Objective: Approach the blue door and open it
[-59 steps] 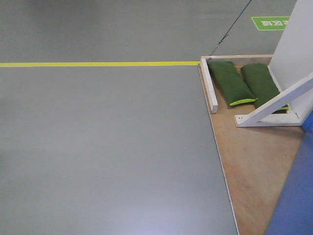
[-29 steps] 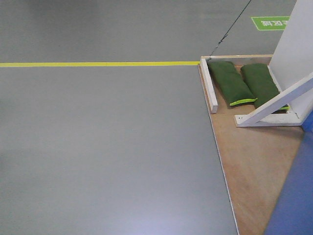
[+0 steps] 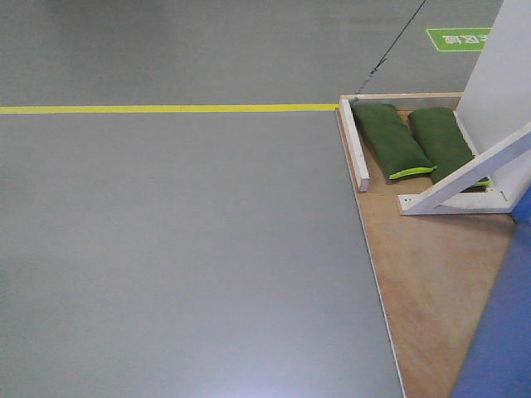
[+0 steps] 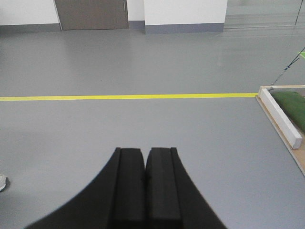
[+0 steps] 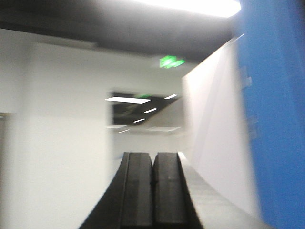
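Right wrist view puts the blue door (image 5: 276,119) at the frame's right edge, near my raised arm.
I hold the right claw (image 5: 153,160) and left claw (image 4: 145,152) pinched closed and empty, likely for travel; green sandbags (image 3: 394,141) weigh the door's plywood base (image 3: 431,274) down.

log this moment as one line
blue door: at right edge, not yet touched | left gripper: shut, empty | right gripper: shut, empty

blue door (image 5: 276,119), grey floor (image 3: 166,249) w/ yellow line (image 3: 166,108), green bags (image 3: 394,141)
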`<state>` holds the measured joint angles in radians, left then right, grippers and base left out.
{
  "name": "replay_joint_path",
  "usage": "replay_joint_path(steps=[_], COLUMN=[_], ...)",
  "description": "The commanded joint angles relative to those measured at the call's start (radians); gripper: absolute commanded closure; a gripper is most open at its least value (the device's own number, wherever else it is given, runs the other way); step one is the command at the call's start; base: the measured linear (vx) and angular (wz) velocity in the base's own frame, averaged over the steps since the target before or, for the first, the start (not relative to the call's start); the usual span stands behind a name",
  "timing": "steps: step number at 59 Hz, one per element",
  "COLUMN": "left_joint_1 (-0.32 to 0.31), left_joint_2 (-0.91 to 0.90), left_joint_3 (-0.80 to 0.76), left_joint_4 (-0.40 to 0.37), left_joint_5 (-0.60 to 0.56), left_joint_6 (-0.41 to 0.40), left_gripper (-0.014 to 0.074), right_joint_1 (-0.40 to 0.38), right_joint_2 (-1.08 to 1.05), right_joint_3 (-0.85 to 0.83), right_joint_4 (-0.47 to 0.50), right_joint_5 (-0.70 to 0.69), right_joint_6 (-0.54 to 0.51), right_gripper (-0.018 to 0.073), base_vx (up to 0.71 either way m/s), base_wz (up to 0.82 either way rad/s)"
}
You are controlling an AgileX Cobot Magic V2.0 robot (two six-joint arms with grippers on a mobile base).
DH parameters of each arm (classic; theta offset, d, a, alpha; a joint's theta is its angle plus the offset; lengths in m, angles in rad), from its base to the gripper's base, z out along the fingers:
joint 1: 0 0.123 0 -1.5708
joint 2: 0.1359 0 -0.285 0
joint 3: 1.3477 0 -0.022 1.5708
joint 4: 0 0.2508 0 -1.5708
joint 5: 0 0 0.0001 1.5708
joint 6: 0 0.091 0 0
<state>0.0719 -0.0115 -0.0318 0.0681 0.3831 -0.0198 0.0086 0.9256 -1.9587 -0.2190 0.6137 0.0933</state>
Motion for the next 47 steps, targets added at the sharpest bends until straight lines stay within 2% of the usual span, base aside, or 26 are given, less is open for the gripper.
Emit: replay_joint_path(steps=[1,7,12,20,27,31,38,47], left_joint_1=[0.002,0.002,0.002,0.002,0.002,0.002,0.002,0.002], left_joint_2=[-0.014,-0.014,-0.014,-0.014,-0.014,-0.014,-0.014,-0.014], left_joint_3=[-0.027,-0.027,-0.027,-0.027,-0.027,-0.027,-0.027,-0.027], left_joint_4=[-0.002,-0.002,-0.002,-0.002,-0.002,-0.002,-0.002,-0.002], left_joint_5=[-0.080,-0.080,-0.080,-0.080,-0.080,-0.080,-0.080,-0.080], left_joint_6=[-0.007,-0.007,-0.007,-0.007,-0.007,-0.007,-0.007,-0.007], left_gripper=[0.0524,0.0524,0.0524,0.0524,0.0524,0.0524,0.0524,0.0524], right_joint_1=[-0.034,-0.130,-0.176,-0.177,-0.179,-0.206,-0.324,-0.496], right_joint_2=[-0.017,-0.088,-0.152,-0.195,-0.202,-0.203,-0.199,-0.196], right_joint_3=[0.054,0.164,0.261,0.365,0.421,0.430,0.430,0.430], right_joint_4=[0.244,0.480,0.577,0.632,0.630,0.628,0.609,0.675], right_joint_5=[-0.057,-0.057,-0.057,-0.055,-0.050,-0.052,-0.163,-0.285], right_joint_6=[-0.003,-0.003,-0.003,-0.003,-0.003,-0.003,-0.003,-0.003], right_gripper=[0.0551,0.0551,0.0551,0.0551,0.0551,0.0551,0.0551,0.0551], base_vx=[0.00,0.00,0.00,0.00,0.00,0.00,0.00,0.00], base_wz=[0.00,0.00,0.00,0.00,0.00,0.00,0.00,0.00])
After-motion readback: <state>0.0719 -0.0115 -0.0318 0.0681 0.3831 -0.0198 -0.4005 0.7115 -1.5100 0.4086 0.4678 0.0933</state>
